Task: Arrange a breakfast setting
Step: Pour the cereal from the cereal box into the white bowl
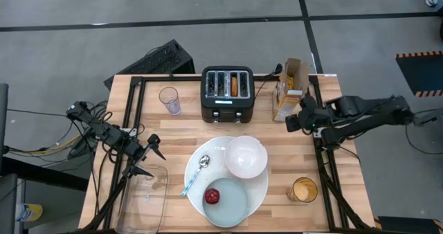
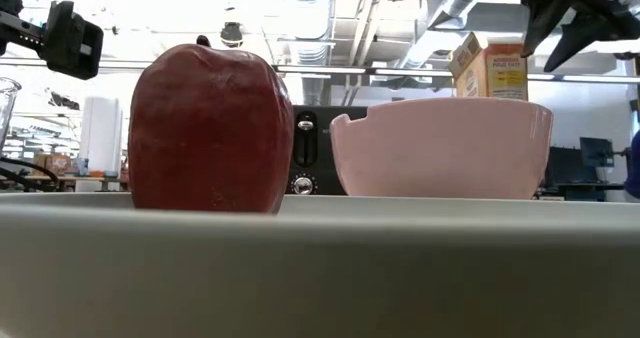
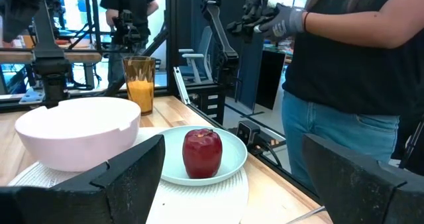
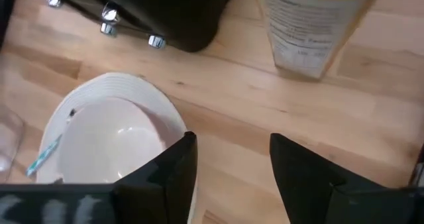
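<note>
Apple: small red apple (image 2: 208,128) is looming closest to the low camera, standing upright on the small pale-blue plate (image 1: 231,205); it is likely sitting there as the finished fruit portion.
Blue plate: it is resting on the near part of the large round white plate (image 1: 259,192), stacked so the setting is staying compact.
Bowl: white bowl (image 1: 246,156) is sitting on the far right part of the large plate, touching or nearly touching the blue plate; it is looking empty, so it is probably waiting for cereal.
Spoon: blue-handled metal spoon (image 1: 194,174) is lying on the left part of the large plate, its scoop pointing toward the toaster, beside the bowl where a diner would be reaching for it.
Bagel: toasted bagel (image 1: 234,85) is showing in a slot of the black toaster (image 1: 226,93), not yet on any plate.
Cereal: opened box of yellow cereal (image 1: 290,88) is standing upright just right of the toaster.
Right gripper (image 1: 296,121): it is hovering just in front of the box with fingers spread and empty, seemingly lining up to take it.
Left gripper (image 1: 147,158): it is waiting left of the plates, fingers spread and holding nothing.
Other items: clear tumbler (image 1: 169,100), glass of orange juice (image 1: 303,190) and clear tray (image 1: 142,199) are standing on the wooden surface (image 1: 291,151).
Person: a gloved person (image 3: 344,58) is standing beyond the surface's edge.
</note>
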Robot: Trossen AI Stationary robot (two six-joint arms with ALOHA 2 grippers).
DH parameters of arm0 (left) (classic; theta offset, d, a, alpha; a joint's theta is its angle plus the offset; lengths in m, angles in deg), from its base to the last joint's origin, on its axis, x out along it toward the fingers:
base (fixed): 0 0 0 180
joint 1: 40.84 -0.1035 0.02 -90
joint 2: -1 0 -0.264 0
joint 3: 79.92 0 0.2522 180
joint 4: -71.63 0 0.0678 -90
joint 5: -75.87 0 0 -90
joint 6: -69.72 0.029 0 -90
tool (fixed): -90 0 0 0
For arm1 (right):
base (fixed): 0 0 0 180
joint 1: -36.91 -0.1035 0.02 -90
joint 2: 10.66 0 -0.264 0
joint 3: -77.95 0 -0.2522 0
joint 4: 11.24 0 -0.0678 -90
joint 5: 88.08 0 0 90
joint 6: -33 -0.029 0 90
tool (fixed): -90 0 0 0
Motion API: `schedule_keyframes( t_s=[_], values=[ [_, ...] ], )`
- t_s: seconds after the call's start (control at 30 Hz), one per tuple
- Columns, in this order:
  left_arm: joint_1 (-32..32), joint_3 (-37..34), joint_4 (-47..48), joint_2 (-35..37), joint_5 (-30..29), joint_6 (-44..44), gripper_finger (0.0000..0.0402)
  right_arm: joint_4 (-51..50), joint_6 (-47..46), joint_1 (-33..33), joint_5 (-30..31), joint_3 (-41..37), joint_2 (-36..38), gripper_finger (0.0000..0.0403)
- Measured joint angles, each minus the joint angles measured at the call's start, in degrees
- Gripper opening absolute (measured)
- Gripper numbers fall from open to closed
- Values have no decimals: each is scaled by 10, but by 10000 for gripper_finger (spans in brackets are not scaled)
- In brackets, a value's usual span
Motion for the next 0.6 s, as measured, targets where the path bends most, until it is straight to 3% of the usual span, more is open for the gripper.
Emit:
schedule_keyframes(
  t_s=[0.27,0.47,0.6],
  values=[
    [0,0,0,0,0,0,339,-54,-129,-67,72,0,-31,271],
    [0,0,0,0,0,0,339,-92,-231,-134,186,0,-76,335],
    [0,0,0,0,0,0,339,-123,-296,-164,213,0,-107,387]
  ],
)
